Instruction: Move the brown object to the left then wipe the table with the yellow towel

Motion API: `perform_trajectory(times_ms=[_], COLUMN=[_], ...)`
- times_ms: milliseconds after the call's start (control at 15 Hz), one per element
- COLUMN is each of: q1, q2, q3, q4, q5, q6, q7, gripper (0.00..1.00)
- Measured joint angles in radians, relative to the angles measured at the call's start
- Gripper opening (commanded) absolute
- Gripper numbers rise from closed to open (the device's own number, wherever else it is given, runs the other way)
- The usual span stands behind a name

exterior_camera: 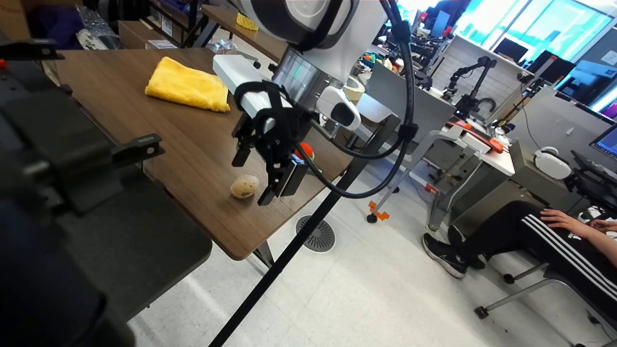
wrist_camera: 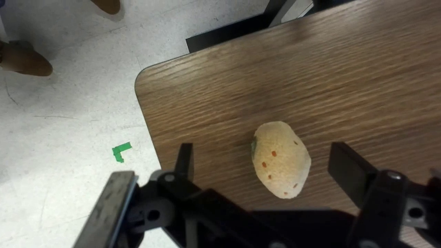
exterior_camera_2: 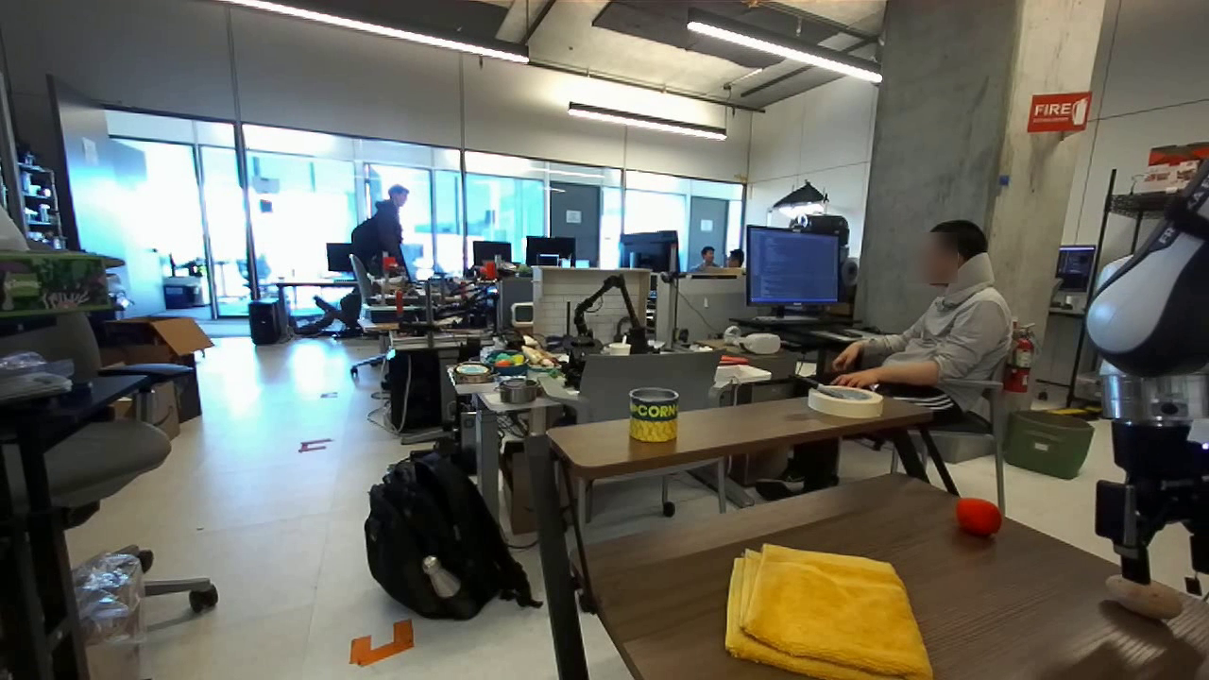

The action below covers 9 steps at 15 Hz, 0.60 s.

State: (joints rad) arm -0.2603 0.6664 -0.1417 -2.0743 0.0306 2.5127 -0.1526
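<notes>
The brown object is a light-brown, potato-like lump with small dark spots. It lies on the wooden table near a corner, in both exterior views (exterior_camera: 244, 187) (exterior_camera_2: 1145, 599) and in the wrist view (wrist_camera: 281, 160). My gripper (exterior_camera: 253, 178) is open above it. In the wrist view the gripper (wrist_camera: 262, 148) has one finger on each side of the lump, with a gap on both sides. The yellow towel (exterior_camera: 188, 86) lies folded on the table, away from the gripper. It also shows in an exterior view (exterior_camera_2: 831, 609) and is out of the wrist view.
The wooden table (exterior_camera: 193, 144) has a rounded corner close to the lump. A red-orange round object (exterior_camera_2: 979, 517) sits on it, partly hidden behind the gripper in an exterior view (exterior_camera: 304, 151). A narrower table (exterior_camera_2: 746, 436) behind holds a corn can (exterior_camera_2: 654, 416) and a tape roll (exterior_camera_2: 845, 401).
</notes>
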Motion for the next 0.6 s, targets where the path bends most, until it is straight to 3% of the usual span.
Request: perform_trajectory(times_ms=[600], q1=[-0.003], q2=[0.036], q3=[0.023], q4=[0.028], q5=[0.002], q6=[0.084], q7=[0.000], gripper=[1.00])
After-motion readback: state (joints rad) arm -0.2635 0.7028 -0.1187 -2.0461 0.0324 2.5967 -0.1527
